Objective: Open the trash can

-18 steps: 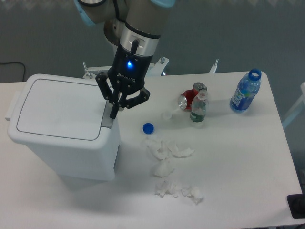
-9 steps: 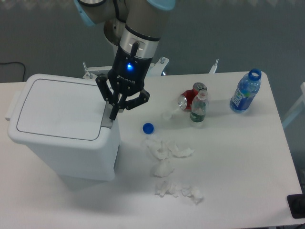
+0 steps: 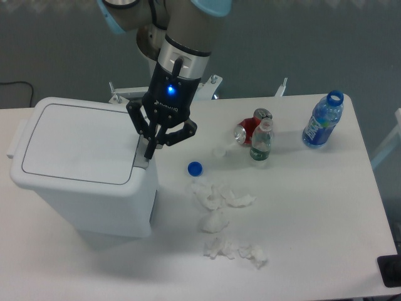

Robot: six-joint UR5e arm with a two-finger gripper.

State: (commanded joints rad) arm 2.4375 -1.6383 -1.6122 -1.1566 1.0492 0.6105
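The trash can [image 3: 81, 169] is a big white boxy bin at the left of the table, its flat lid [image 3: 78, 143] lying down and closed. A grey push-tab [image 3: 141, 158] sits at the lid's right edge. My gripper [image 3: 149, 152] hangs right above that tab, fingers drawn together to a point, with the tips touching or just over the tab. Nothing is held between the fingers.
A blue bottle cap [image 3: 195, 168] lies just right of the bin. Crumpled white tissues [image 3: 222, 219] spread across the table's middle. One red can [image 3: 249, 130], a small clear bottle [image 3: 261, 142] and a blue water bottle [image 3: 323, 119] are at the back right.
Almost nothing has moved. The gripper stays over the push-tab with at most a very slight shift, and the lid is still down.
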